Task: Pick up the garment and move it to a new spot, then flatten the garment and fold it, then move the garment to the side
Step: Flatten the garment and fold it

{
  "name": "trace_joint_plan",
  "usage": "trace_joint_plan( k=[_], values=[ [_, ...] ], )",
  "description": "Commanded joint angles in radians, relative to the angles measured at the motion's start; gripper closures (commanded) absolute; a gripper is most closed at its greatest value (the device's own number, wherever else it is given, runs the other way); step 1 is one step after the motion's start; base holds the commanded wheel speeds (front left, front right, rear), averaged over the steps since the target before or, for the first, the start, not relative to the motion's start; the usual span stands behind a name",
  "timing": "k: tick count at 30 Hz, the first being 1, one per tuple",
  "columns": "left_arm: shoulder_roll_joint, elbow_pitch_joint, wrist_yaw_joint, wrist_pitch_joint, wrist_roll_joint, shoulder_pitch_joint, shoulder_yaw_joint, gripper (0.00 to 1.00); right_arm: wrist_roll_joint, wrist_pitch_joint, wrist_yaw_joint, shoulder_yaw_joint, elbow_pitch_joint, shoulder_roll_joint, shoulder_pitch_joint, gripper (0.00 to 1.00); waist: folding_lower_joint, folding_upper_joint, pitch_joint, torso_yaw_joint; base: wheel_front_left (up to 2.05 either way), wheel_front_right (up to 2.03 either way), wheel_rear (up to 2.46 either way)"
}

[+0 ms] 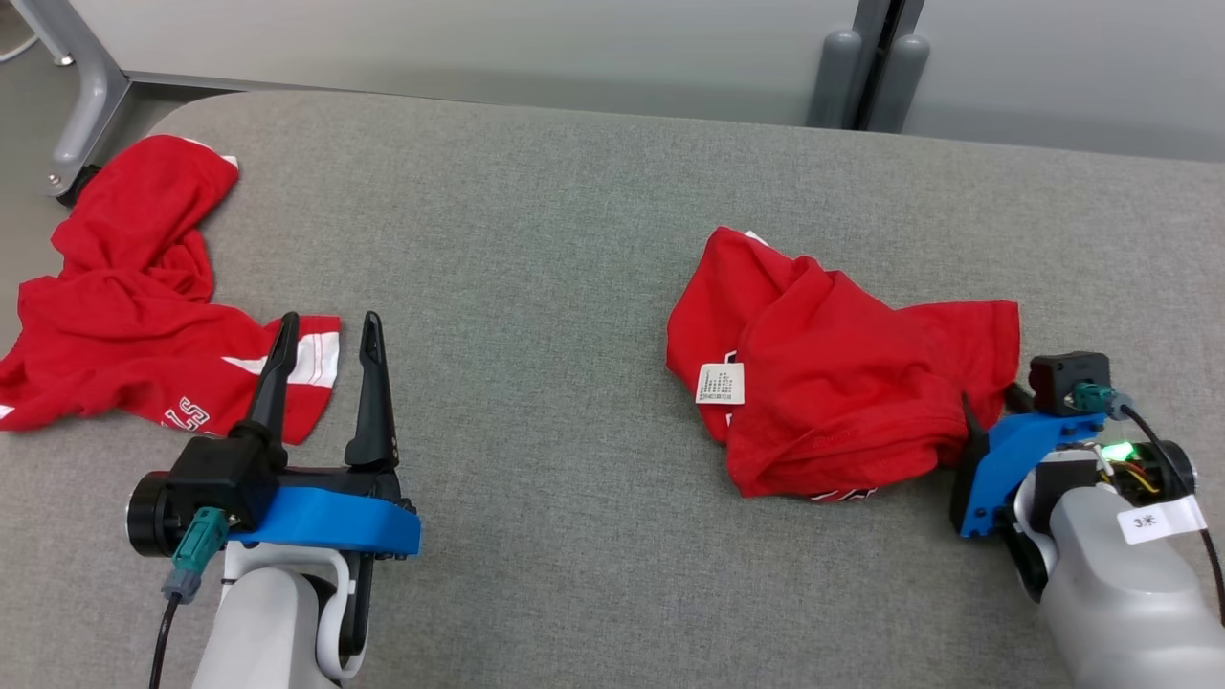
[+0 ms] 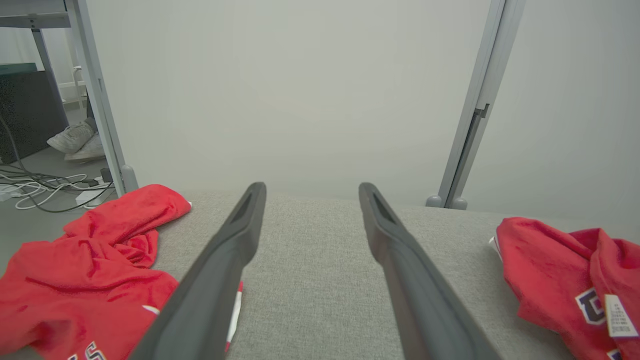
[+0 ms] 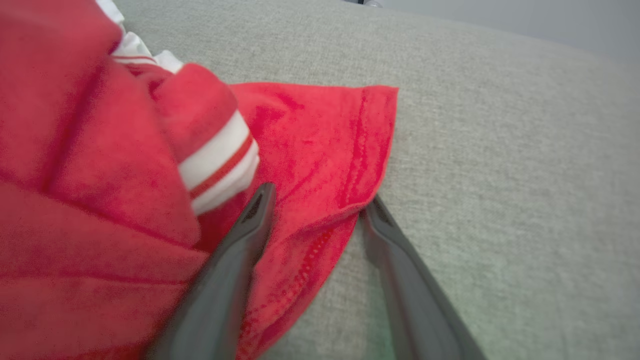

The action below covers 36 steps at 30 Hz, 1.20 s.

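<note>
Red garment point(image 1: 842, 383) bunched on table point(image 1: 536, 239) at 3 o'clock, long axis 9-to-3. Right gripper point(image 3: 319, 195) nearer, at its 4 o'clock corner: jaws wide, straddling hem point(image 3: 370, 150), not clamped. Left gripper point(image 1: 325, 330) spread wide, empty, by second garment point(image 1: 134, 297) at 9 o'clock.

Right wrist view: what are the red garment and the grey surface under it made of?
Red garment: soft matte knit, probably cotton jersey; it crumples loosely, with a stitched hem. Grey surface: matte woven fabric covering, judging by its flecked weave; what lies beneath cannot be told.
</note>
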Motion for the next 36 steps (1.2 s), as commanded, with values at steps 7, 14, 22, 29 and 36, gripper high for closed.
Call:
trace_joint_plan(
  k=[7, 14, 22, 29, 36],
  values=[
    [-0.002, 0.015, -0.006, -0.003, 0.009, -0.005, 0.015, 0.00, 0.053, -0.028, 0.002, 0.046, 0.031, -0.007, -0.013, 1.00, 0.0001, 0.0000, -0.027, -0.022, 0.00, 0.00, 0.00],
    [-0.003, 0.011, -0.007, -0.003, 0.015, 0.029, 0.034, 0.00, 0.101, -0.061, 0.002, 0.035, 0.012, -0.094, -0.005, 1.00, 0.0001, 0.0000, -0.072, -0.055, 0.00, 0.00, 0.00],
    [-0.003, 0.004, -0.009, -0.003, 0.016, 0.046, 0.042, 0.00, 0.138, -0.071, 0.002, -0.010, -0.076, -0.241, 0.018, 1.00, 0.0001, 0.0000, -0.100, -0.083, 0.00, 0.00, 0.00],
    [-0.003, 0.003, -0.008, -0.003, 0.019, 0.066, 0.044, 0.00, 0.137, -0.071, 0.002, -0.056, -0.243, -0.282, 0.029, 1.00, 0.0001, 0.0000, -0.129, -0.089, 0.00, 0.00, 0.00],
    [-0.003, -0.005, -0.001, -0.003, 0.019, 0.087, 0.033, 0.00, 0.110, -0.067, 0.002, 0.011, -0.461, -0.142, 0.061, 1.00, 0.0001, 0.0000, -0.161, -0.073, 0.00, 0.00, 0.00]
  ],
)
